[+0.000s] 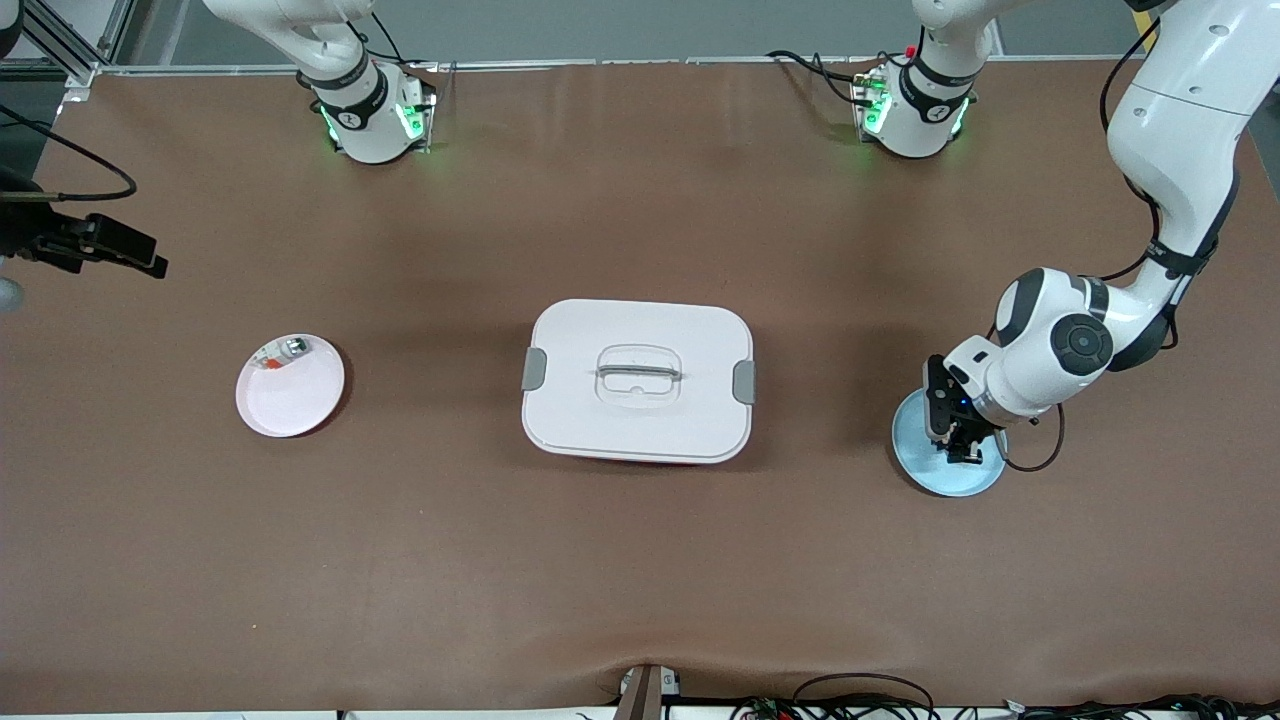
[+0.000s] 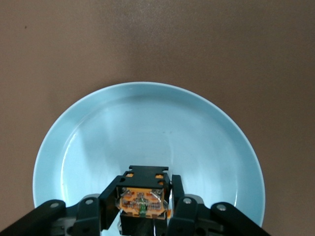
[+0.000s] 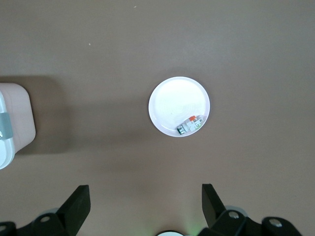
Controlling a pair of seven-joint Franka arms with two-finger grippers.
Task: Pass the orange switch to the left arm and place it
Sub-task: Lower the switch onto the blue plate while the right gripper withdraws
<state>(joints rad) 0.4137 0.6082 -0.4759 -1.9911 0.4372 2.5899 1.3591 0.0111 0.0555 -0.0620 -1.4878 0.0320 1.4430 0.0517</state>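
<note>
2 grippers: my left gripper (image 2: pixel 142 209) is letting go of the orange switch (image 2: pixel 142 196) over the blue plate (image 1: pixel 915 455), toward the left arm's end from the box (image 1: pixel 638 380); my right gripper (image 3: pixel 145 206) waits, fingers apart, over bare table toward the right arm's end from that box.

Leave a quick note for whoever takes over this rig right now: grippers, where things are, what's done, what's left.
Left gripper: opening around the orange switch, low over the blue plate at the left arm's end.
Right gripper: open, empty, high over the table near the pink plate.
Box: closed, mid-table between the plates.
Done: switch brought to the blue plate.
Left: finish letting go of it on the blue plate, move the left gripper away.
</note>
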